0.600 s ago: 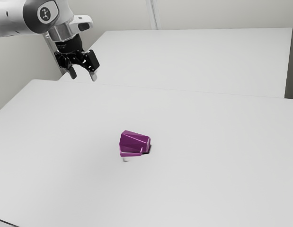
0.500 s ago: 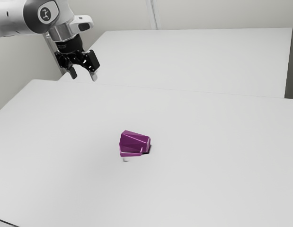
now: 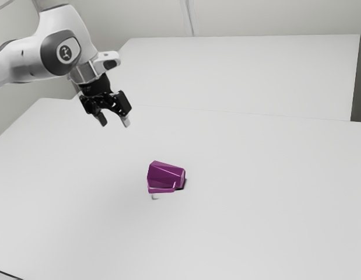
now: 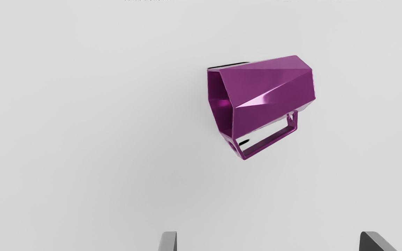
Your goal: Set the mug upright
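In the exterior view my gripper hangs above the table, up and to the exterior view's left of the mug. The purple faceted mug lies on its side on the table, its base toward the exterior view's right. Seen from the wrist, the gripper has its two fingertips wide apart with nothing between them. The mug lies beyond them, untouched, showing its dark hollow mouth at one end and its angular handle along the side.
The white table carries the mug. Behind it stands another white surface, with pale walls around. A thin dark line crosses the exterior view's lower left corner.
My arm and gripper have moved down and toward the exterior view's right, closer to the mug. The mug has stayed where it was.
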Motion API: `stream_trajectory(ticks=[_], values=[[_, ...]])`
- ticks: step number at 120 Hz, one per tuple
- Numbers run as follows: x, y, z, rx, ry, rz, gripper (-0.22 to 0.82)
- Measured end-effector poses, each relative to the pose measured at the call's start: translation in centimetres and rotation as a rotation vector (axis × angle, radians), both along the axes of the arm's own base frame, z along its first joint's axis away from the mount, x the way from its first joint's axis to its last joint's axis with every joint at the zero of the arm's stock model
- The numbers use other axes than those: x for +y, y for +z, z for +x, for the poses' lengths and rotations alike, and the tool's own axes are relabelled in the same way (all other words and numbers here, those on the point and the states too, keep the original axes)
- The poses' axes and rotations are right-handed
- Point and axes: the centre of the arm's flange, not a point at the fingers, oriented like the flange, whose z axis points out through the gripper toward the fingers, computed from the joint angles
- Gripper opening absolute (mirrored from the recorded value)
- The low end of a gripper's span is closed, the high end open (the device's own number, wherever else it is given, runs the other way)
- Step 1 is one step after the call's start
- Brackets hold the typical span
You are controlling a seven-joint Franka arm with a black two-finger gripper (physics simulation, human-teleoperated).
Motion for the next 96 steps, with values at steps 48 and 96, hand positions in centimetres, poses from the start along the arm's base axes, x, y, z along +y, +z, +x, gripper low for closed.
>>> stream_trajectory(ticks=[48,96], values=[[0.3,-7.9,-0.6,-0.056,0.032,-0.169,0.56],[0.5,-14.0,-1.8,-0.112,0.091,-0.341,0.55]])
